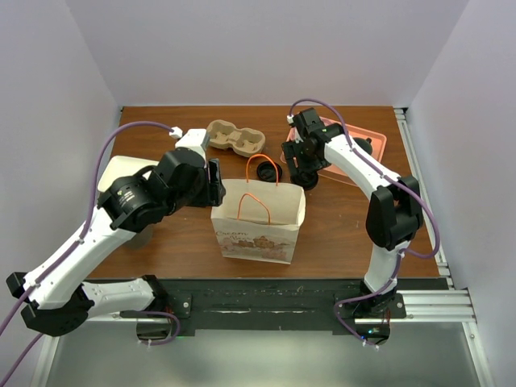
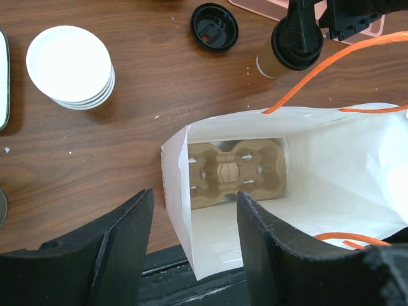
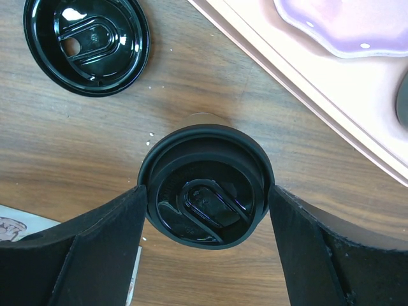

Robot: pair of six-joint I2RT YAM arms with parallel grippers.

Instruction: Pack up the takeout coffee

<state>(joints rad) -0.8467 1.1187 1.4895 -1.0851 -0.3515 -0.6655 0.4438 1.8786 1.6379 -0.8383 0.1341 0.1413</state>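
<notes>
The takeout coffee, a tan cup with a black lid, stands on the table right of the bag's open mouth; it also shows in the left wrist view. My right gripper is straight above it, one finger pressed to each side of the lid rim; from the top it covers the cup. The white paper bag with orange handles stands open, a brown pulp carrier lying at its bottom. My left gripper is open, its fingers astride the bag's left wall, one inside and one outside; it also shows from the top.
A loose black lid lies behind the bag. A second pulp carrier sits at the back. A stack of small white plates stands left. A pink tray holding a purple plate is at the back right.
</notes>
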